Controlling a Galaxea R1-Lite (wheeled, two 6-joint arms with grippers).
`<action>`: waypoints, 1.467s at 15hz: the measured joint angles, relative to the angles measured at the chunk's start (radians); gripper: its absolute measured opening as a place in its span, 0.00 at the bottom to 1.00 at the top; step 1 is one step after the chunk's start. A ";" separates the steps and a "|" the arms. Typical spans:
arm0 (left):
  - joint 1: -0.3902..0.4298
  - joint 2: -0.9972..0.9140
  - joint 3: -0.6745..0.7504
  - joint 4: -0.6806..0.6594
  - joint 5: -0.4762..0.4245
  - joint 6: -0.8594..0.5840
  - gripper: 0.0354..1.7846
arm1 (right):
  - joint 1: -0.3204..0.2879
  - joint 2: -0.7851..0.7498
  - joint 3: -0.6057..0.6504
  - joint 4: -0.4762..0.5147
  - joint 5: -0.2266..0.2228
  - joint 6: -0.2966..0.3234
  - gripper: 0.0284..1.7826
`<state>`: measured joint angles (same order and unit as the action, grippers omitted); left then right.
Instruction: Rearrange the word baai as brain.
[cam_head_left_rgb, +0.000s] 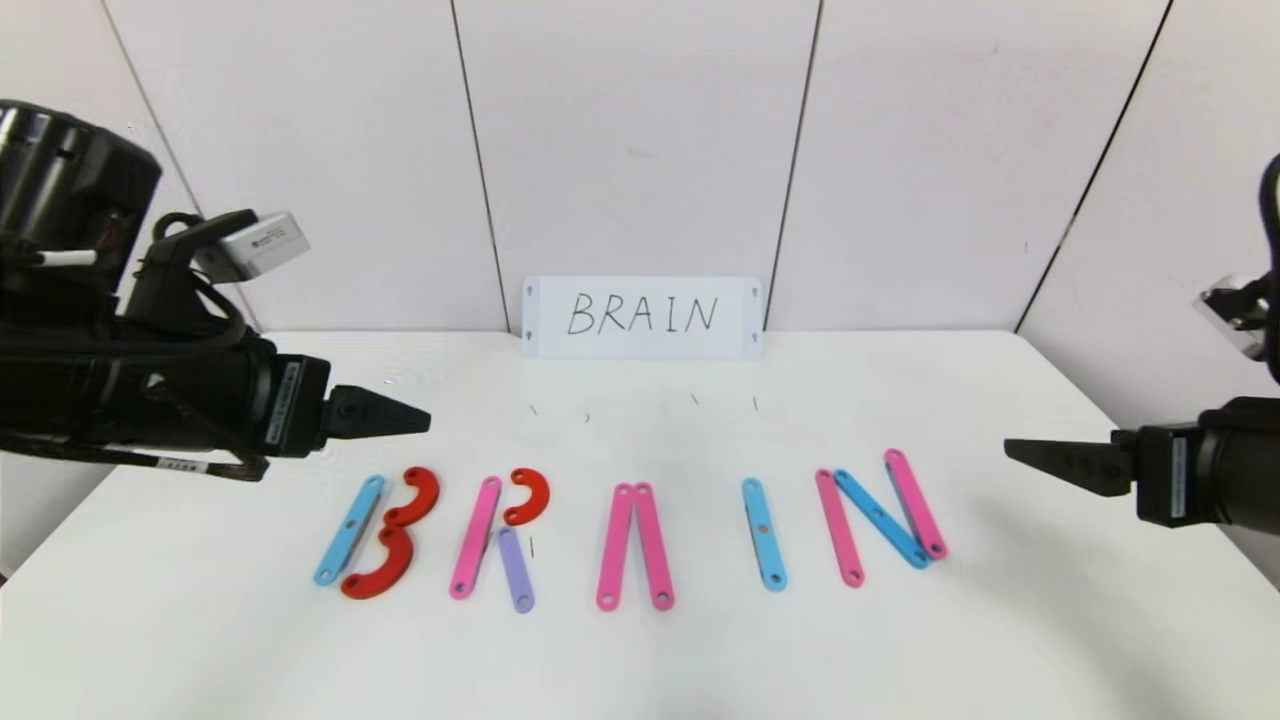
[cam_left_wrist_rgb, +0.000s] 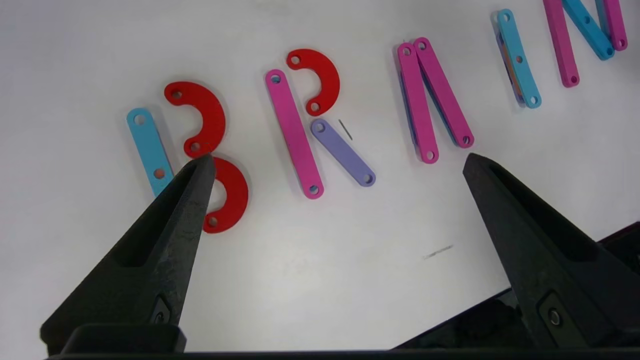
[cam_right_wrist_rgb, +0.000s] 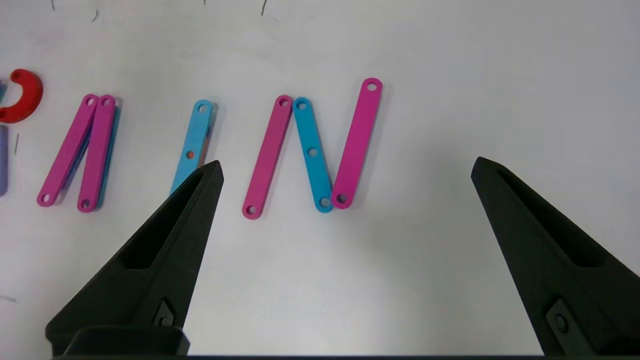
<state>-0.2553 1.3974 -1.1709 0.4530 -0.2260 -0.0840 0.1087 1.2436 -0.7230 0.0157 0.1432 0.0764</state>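
On the white counter (cam_head_left_rgb: 640, 660) the word (cam_head_left_rgb: 630, 530) runs as a row of flat letters: a light-blue strip (cam_head_left_rgb: 349, 529) with two red arcs (cam_head_left_rgb: 392, 533) as B, a pink strip, red arc and purple strip (cam_head_left_rgb: 516, 569) as R, two pink strips (cam_head_left_rgb: 634, 545) meeting at the top, a single blue strip (cam_head_left_rgb: 764, 533), then an N. A white card (cam_head_left_rgb: 642, 317) reading "BRAIN" stands against the wall behind. The left claw (cam_head_left_rgb: 400, 413) hangs above the B, the right claw (cam_head_left_rgb: 1040, 455) beside the N, both apart from the pieces.
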 joint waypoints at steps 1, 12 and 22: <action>0.000 -0.042 0.032 0.000 0.000 0.005 0.97 | 0.000 -0.041 0.005 0.034 -0.002 0.000 0.98; 0.003 -0.702 0.305 0.146 0.030 0.042 0.97 | -0.013 -0.606 0.093 0.316 -0.129 0.001 0.98; 0.127 -1.057 0.371 0.230 0.263 0.045 0.97 | -0.085 -0.960 0.099 0.423 -0.302 -0.001 0.98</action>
<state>-0.1283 0.3406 -0.7996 0.6826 0.0374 -0.0394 0.0234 0.2832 -0.6245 0.4391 -0.1587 0.0755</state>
